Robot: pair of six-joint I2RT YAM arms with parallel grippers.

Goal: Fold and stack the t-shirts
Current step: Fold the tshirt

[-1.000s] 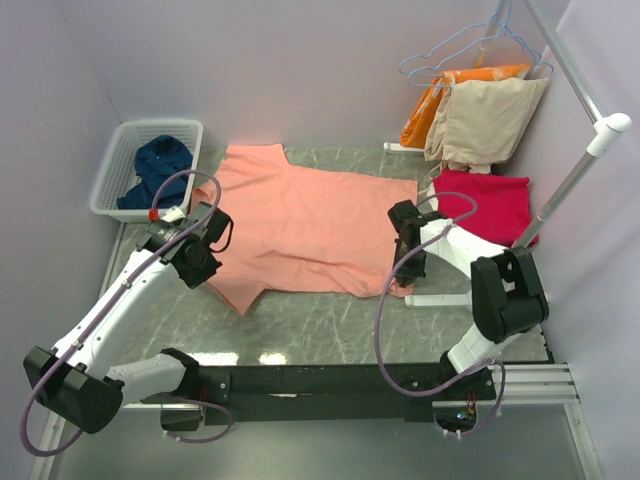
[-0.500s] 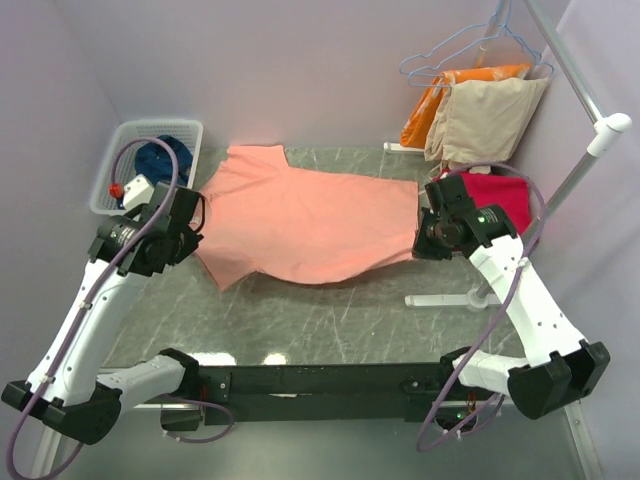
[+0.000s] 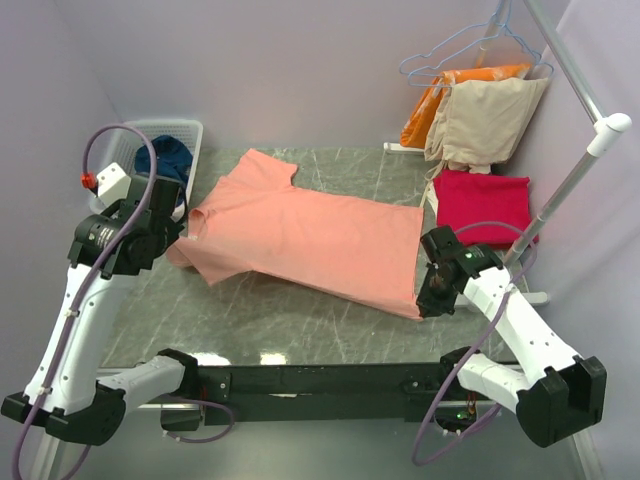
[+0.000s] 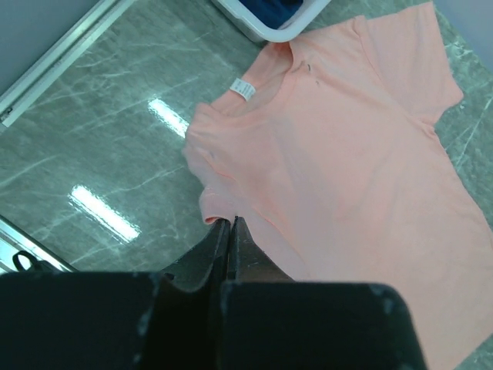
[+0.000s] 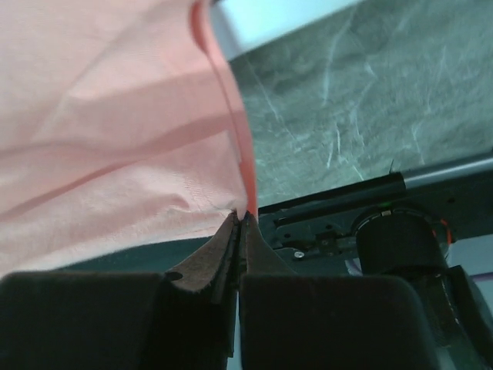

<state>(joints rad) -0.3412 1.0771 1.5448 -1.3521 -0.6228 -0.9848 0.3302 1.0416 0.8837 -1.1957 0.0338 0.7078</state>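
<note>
Now, my left gripper (image 4: 231, 222) pinching the salmon-pink t-shirt (image 3: 320, 240) by a sleeve, right gripper (image 5: 240, 217) nipping its hem (neck label (image 4: 244, 89) showing).

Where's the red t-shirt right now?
In the top view, the red t-shirt lies on the right, by the hanging beige cloth, just right of the pink t-shirt.

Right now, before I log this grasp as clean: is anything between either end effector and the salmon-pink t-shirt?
Nothing visible. The left end effector is shut on a sleeve-side edge of the salmon-pink t-shirt, and the right end effector is shut on its hem corner; no other object lies on the cloth.
</note>
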